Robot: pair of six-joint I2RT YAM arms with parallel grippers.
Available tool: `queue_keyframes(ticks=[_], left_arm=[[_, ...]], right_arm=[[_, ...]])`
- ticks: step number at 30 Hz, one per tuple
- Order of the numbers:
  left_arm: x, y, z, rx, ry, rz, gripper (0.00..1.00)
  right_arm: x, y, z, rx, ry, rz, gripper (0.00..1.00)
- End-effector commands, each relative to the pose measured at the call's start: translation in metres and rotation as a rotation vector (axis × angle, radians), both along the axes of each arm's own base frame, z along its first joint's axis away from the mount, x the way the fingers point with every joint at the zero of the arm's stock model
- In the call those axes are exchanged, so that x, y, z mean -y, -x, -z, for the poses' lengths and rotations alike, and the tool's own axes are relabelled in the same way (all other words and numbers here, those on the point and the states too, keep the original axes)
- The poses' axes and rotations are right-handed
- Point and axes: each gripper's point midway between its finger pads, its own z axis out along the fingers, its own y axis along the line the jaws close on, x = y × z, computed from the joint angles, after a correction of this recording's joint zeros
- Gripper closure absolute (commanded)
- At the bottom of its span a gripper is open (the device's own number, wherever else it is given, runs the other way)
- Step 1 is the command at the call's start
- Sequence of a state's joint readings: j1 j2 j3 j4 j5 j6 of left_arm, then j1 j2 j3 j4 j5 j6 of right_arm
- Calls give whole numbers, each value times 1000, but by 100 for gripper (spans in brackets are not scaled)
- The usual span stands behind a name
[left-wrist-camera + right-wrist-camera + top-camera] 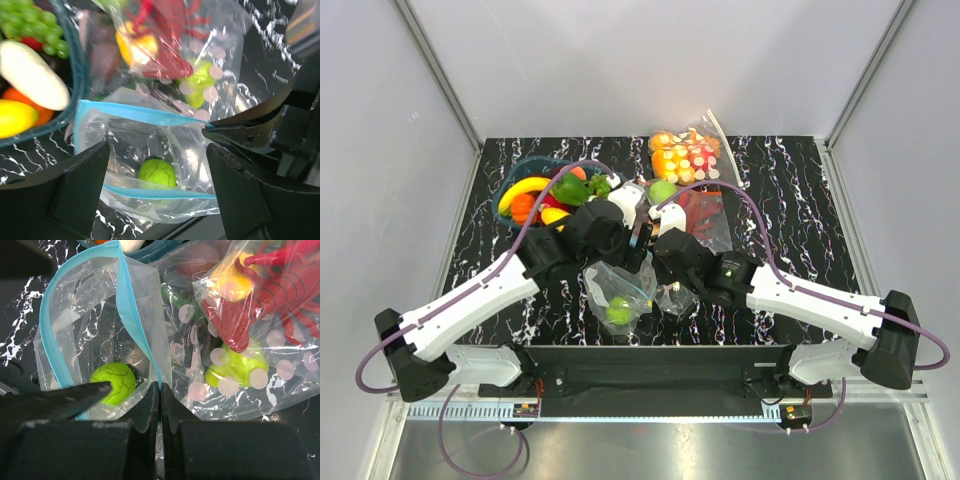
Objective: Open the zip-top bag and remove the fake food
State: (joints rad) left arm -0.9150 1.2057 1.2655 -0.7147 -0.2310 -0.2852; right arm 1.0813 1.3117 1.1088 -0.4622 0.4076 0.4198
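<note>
The small clear crinkly zip-top bag point(618, 290) with a teal-blue zipper strip lies on the black, white-veined tabletop point(800, 200) between the two arms, its mouth gaping and one glossy green round plastic fruit point(114, 382) inside. The right gripper point(159, 388) is pinched tight on the bag's teal rim, while the left gripper point(155, 150) stands wide, one finger on either side of the open mouth. Just beyond lie a larger clear bag with a red toy lobster and a teal basket point(80, 75) of plastic fruit.

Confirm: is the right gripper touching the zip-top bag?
Touching. Right wrist view: the right gripper is pinched shut on the zip-top bag at its teal zipper edge.
</note>
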Motion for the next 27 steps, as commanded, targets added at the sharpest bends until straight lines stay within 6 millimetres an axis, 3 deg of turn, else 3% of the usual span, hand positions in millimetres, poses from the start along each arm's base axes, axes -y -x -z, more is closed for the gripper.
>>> queue_keyframes(ticks=[1,7,12,18,27], left_arm=[[6,0,-15,22,47,2,18],[11,10,2,-25,62,43,25],[14,18,40,-97,0,66,30],[11,24,71,-157,-68,77,34],[3,55,127,-343,-249,168,34]], right_arm=[[6,-4,-24,43,-42,36,94],[11,-4,-25,53,-41,47,94],[10,-4,-25,50,-44,44,94],[13,-4,-27,58,-48,54,94],[10,-6,-20,54,-44,57,94]])
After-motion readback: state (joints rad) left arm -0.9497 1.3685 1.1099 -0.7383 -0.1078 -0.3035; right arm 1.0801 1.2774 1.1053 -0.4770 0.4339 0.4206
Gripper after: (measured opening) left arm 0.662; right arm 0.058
